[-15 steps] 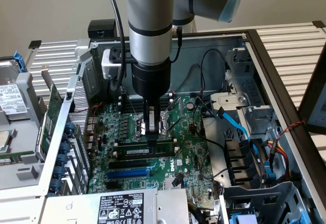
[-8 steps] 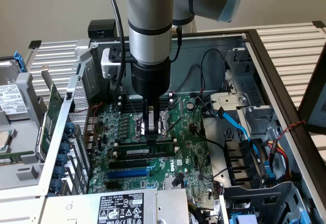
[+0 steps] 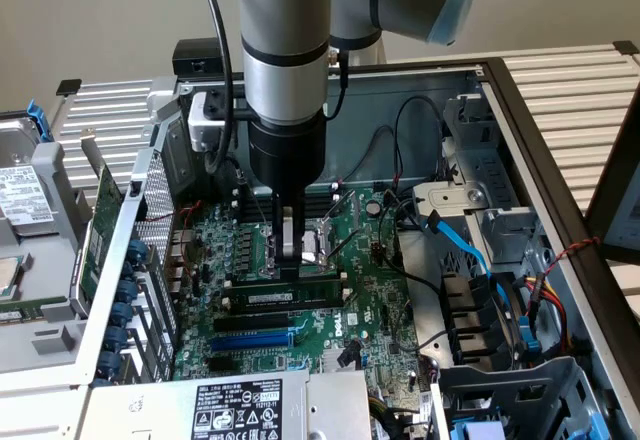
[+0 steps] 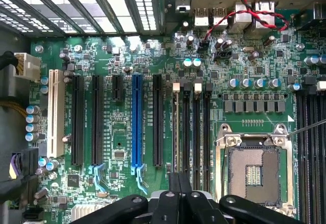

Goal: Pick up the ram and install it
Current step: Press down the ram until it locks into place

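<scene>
The ram (image 3: 290, 297), a thin green stick with a white label, stands on edge in the memory slot closest to the long expansion slots on the motherboard (image 3: 370, 300). My gripper (image 3: 290, 272) comes straight down onto its top edge at mid-length. In the wrist view the ram (image 4: 176, 132) shows edge-on as a thin line running away from my gripper (image 4: 179, 183), whose two black fingers are shut on it, one on each side. White latches sit at the slot's far end.
Empty black memory slots (image 4: 196, 132) lie beside the ram, then the open CPU socket (image 4: 253, 170). A blue expansion slot (image 4: 136, 122) and black ones lie on the other side. A green expansion card (image 3: 100, 230) stands outside the case at the exterior view's left. Blue cables (image 3: 480, 260) run at the exterior view's right.
</scene>
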{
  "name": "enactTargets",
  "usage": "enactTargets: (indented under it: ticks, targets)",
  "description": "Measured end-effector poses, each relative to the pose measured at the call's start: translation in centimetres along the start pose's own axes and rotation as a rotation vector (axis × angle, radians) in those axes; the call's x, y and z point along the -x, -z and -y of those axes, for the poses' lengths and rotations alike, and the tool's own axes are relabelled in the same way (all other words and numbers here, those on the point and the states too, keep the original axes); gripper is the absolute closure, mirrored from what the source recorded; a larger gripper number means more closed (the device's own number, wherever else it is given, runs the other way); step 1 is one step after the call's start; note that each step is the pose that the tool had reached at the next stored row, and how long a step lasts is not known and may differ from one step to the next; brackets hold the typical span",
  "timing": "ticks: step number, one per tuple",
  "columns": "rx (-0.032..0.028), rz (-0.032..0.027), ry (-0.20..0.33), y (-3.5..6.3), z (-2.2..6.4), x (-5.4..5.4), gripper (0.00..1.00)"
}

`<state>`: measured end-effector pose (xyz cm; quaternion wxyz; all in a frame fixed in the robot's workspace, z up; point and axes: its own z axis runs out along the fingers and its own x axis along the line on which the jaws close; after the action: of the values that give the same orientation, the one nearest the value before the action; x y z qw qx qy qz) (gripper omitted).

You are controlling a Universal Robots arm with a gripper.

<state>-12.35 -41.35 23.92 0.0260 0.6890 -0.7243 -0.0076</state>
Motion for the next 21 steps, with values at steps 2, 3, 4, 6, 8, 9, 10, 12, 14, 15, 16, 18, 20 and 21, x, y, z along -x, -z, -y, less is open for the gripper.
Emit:
enactTargets:
  ticks: [2, 3, 4, 6, 8, 9, 10, 12, 14, 15, 16, 18, 20, 21]
  targets:
    - [-0.002, -0.0007, -0.001, -0.01, -0.13, 0.0, 0.89]
    - [-0.0051, -0.0013, -0.001, -0.01, -0.2, 0.0, 0.89]
    - [-0.0087, -0.0016, -0.001, -0.02, -0.25, 0.01, 0.89]
    - [-0.0189, -0.0033, -0.001, -0.05, -0.39, 0.04, 0.89]
    - [-0.0262, -0.0056, -0.002, -0.07, -0.59, 0.07, 0.89]
    - [-0.0272, -0.0062, -0.002, -0.1, -0.67, 0.09, 0.89]
    - [-0.0282, -0.0067, -0.002, -0.11, -0.73, 0.11, 0.89]
    - [-0.0304, -0.0069, -0.002, -0.14, -0.77, 0.14, 0.89]
    - [-0.0331, -0.0066, -0.002, -0.17, -0.76, 0.15, 0.89]
    - [-0.0347, -0.0065, -0.002, -0.19, -0.76, 0.16, 0.89]
    - [-0.0363, -0.0063, -0.002, -0.22, -0.77, 0.16, 0.89]
    - [-0.0387, -0.0061, -0.002, -0.29, -0.76, 0.16, 0.89]
    - [-0.0394, -0.0062, -0.002, -0.33, -0.76, 0.17, 0.89]
    - [-0.0394, -0.0062, -0.002, -0.36, -0.76, 0.17, 0.89]
